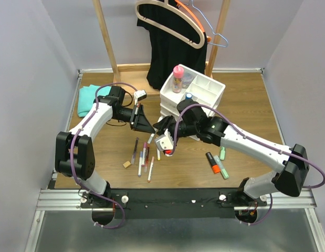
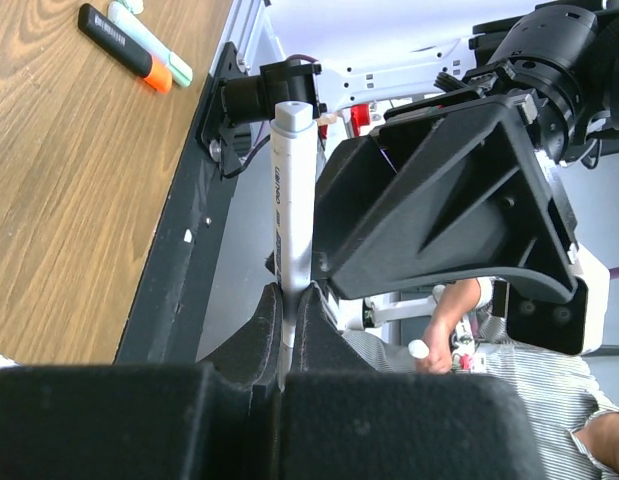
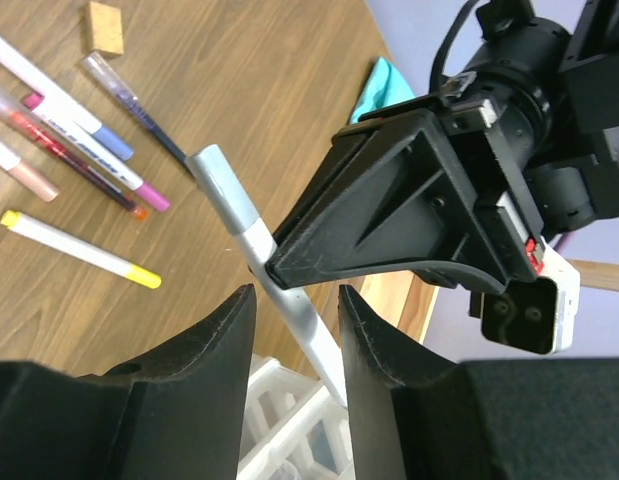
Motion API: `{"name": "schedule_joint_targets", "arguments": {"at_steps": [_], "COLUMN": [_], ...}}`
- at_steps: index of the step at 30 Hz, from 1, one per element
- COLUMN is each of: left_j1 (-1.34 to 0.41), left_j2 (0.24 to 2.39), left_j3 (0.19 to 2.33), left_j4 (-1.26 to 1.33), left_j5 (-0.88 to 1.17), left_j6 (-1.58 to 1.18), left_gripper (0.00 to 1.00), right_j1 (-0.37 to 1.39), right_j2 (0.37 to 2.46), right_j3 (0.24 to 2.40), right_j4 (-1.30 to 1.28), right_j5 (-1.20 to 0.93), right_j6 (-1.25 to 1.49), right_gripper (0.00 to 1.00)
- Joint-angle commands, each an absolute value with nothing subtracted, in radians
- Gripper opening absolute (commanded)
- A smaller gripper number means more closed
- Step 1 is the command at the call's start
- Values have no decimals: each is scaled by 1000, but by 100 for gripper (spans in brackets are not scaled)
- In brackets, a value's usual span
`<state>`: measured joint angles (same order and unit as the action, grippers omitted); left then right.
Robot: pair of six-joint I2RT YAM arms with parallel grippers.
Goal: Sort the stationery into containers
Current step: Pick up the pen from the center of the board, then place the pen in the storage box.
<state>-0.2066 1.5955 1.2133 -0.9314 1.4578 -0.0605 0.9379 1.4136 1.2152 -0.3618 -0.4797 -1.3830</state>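
Grey marker [image 2: 289,180], one, in left hand [image 2: 289,305]; one tan eraser [image 3: 105,27]

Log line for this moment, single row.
phase: handover likely | left fingers: shut on slim grey marker | right fingers: open, either side of marker | white plastic drawer organiser: marker not in yet

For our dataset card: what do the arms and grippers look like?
The left arm and right arm have white links, black joints and looping purple cables. The left gripper and right gripper are black, triangular, with tapered fingers.
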Motion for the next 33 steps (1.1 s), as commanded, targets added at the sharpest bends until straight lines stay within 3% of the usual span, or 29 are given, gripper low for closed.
{"name": "schedule_joint_targets", "arguments": {"at_steps": [1,11,22,25,26,29,33], "left_j1": [-204,-210,-210,-210,-204,-180,-112], "left_j2": [1572,1568,1555,1554,1551,1531,1520], "left_j3": [1201,1195,1166,1169,1170,1181,1229], "left_j4": [-908,-894,-858,-835,-830,-857,-981], "left_j5": [1657,1657,1658,1658,1658,1658,1657], "left_j6": [-91,-110,-159,-190,-190,-143,6], "left_gripper": [0,0,0,19,32,45,54], "right_j1": [948,968,979,980,980,980,980], "right_j2": [1437,1440,1437,1433,1425,1419,1382], "right_j3": [1252,1174,1140,1129,1123,1117,1108], "right_j4": [-419,-311,-232,-213,-207,-195,-173], "right_j5": [-468,-387,-347,-348,-347,-333,-307], "right_j6": [-1413,-1453,-1440,-1439,-1436,-1425,-1369], "right_gripper": [44,38,5,1,1,1,1]}}
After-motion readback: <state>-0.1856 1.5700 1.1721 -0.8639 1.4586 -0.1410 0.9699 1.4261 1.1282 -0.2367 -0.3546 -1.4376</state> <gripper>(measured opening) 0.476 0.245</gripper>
